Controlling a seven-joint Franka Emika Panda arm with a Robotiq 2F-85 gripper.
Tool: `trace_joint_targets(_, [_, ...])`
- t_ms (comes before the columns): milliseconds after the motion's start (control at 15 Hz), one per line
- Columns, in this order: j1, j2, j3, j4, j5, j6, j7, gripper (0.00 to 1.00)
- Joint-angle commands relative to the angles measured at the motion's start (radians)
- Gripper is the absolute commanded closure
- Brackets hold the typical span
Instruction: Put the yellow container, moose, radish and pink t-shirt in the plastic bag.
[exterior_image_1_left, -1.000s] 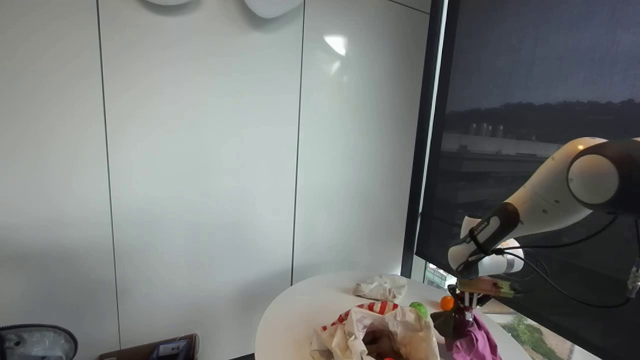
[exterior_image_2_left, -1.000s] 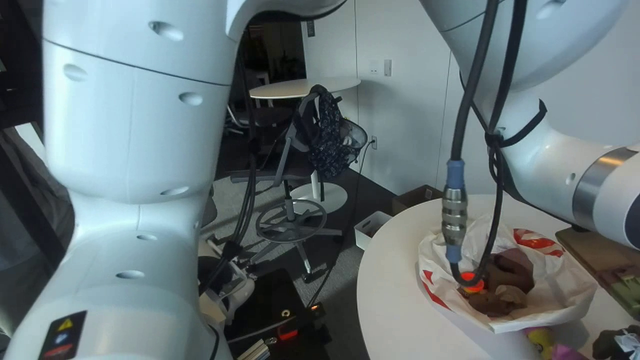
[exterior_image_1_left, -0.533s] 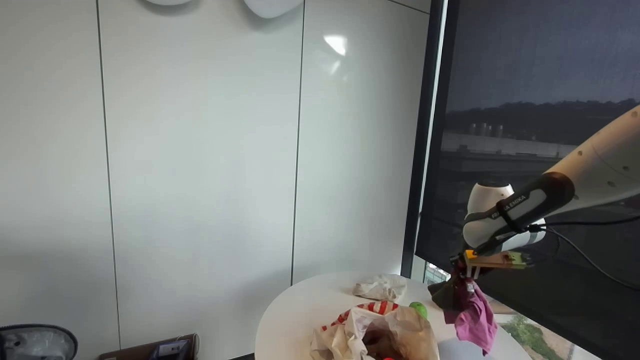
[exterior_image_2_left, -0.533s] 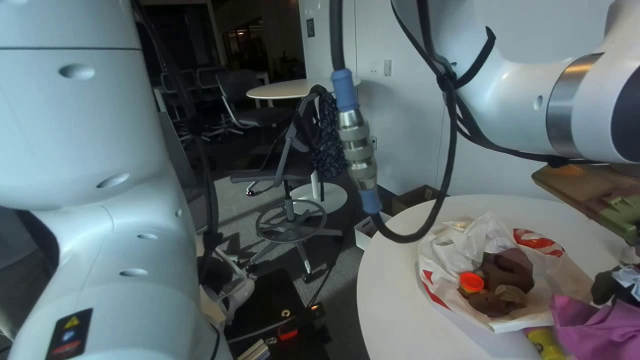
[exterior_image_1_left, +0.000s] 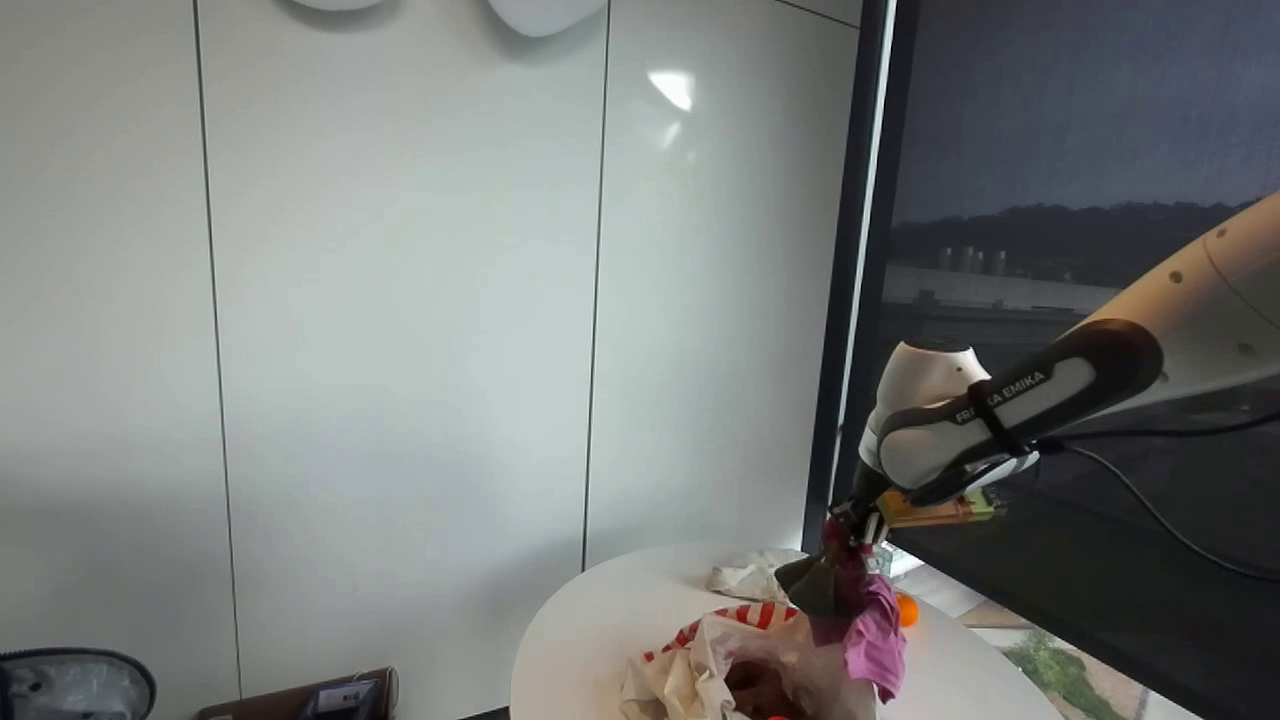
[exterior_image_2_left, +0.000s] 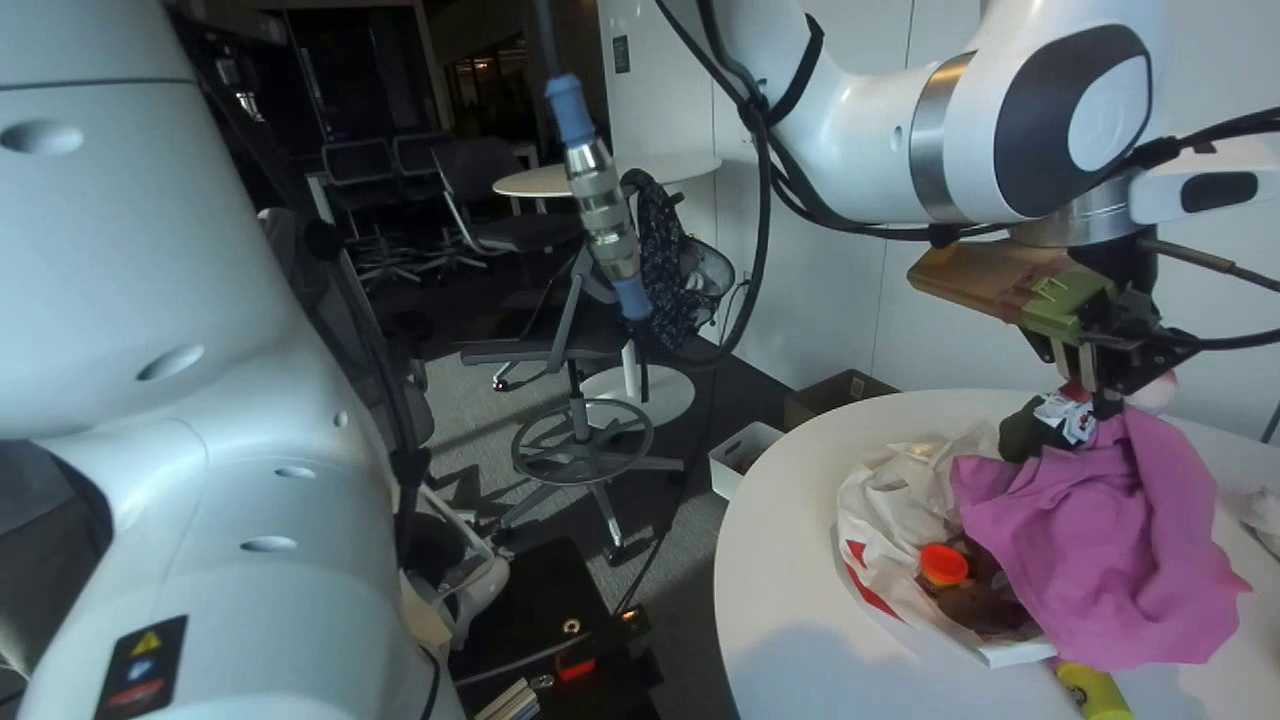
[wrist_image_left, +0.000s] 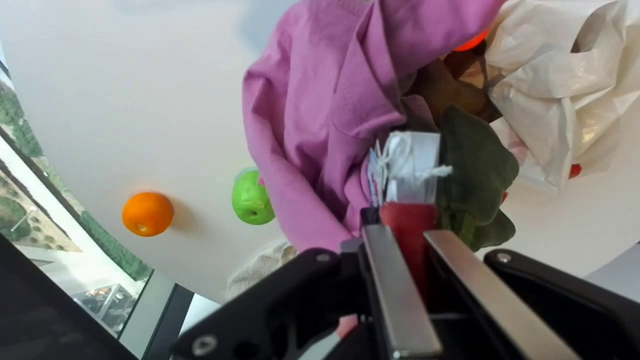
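My gripper (wrist_image_left: 407, 231) is shut on the red part of the radish (wrist_image_left: 410, 217), beside a white tag. The radish's dark green leaves (exterior_image_2_left: 1022, 432) hang beside the fingers. The pink t-shirt (exterior_image_2_left: 1110, 540) hangs from the gripper too, over one side of the bag's opening; where it is caught is hidden. The white plastic bag (exterior_image_2_left: 885, 500) stands open on the table. In it lie the brown moose (exterior_image_2_left: 985, 608) and a thing with an orange lid (exterior_image_2_left: 943, 565). A yellow cylinder (exterior_image_2_left: 1092, 690) lies outside, partly under the shirt. I cannot tell which is the yellow container.
An orange (wrist_image_left: 148, 214) and a green apple (wrist_image_left: 252, 197) lie on the round white table (exterior_image_1_left: 570, 620). A crumpled pale cloth (exterior_image_1_left: 750, 577) lies at the back, near the dark window. The table edge curves close to the window.
My gripper has risen and moved over to the bag, carrying the radish and the pink t-shirt. The shirt has left the table and now covers part of the bag's opening.
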Motion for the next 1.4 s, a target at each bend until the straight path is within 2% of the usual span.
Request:
trace_joint_targets(0, [0.011,0.035,0.058,0.034,0.016,0.035,-0.033,0.96])
trace_joint_targets(333, [0.041,0.039,0.111,0.032,0.010,0.107,-0.025,0.96])
trace_joint_targets(467, [0.050,0.048,0.121,0.023,0.045,0.141,-0.056,0.96])
trace_joint_targets(800, [0.046,0.199,0.117,0.042,0.137,0.166,-0.105,0.95])
trace_joint_targets(867, [0.046,0.232,0.110,0.043,0.128,0.198,-0.092,0.95])
trace_joint_targets(1133, [0.079,0.360,0.030,0.076,0.051,0.275,-0.015,0.96])
trace_joint_targets(1333, [0.155,0.420,-0.108,0.104,-0.058,0.319,0.063,0.95])
